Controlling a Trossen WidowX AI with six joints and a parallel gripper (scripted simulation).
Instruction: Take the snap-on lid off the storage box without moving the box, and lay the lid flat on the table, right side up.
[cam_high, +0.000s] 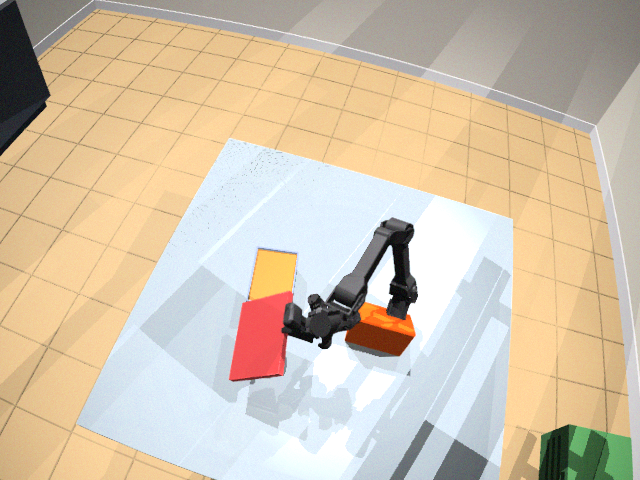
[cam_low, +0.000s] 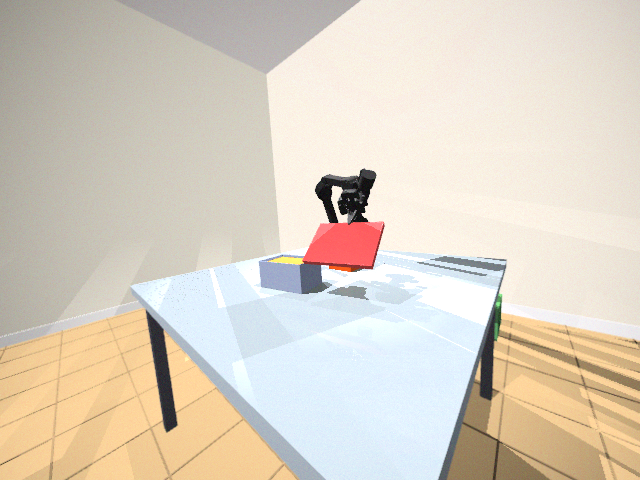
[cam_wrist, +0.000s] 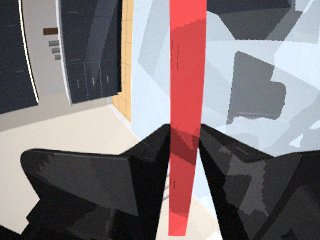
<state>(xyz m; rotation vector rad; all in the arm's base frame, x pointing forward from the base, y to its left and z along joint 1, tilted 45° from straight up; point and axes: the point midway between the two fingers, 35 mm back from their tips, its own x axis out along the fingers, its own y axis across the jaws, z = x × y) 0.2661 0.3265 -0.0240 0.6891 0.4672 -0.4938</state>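
Note:
The red lid (cam_high: 261, 338) (cam_low: 345, 244) (cam_wrist: 187, 75) is off the box and held in the air, tilted, with its top face towards the exterior camera. My gripper (cam_high: 287, 333) (cam_low: 351, 222) (cam_wrist: 183, 130) is shut on one edge of the lid. The blue-grey storage box (cam_low: 281, 275) stands open on the table (cam_high: 170, 392) (cam_low: 356, 372), with an orange-yellow inside (cam_high: 274, 273). In the top view the lid hides one end of the box. The box is out of sight in the wrist view.
An orange block (cam_high: 379, 335) (cam_low: 342, 268) stands by the arm's base, mostly hidden behind the lid in the exterior view. A green object (cam_high: 594, 454) (cam_low: 497, 317) is beyond the table's edge. A dark cabinet (cam_high: 20, 77) is at the far left of the top view.

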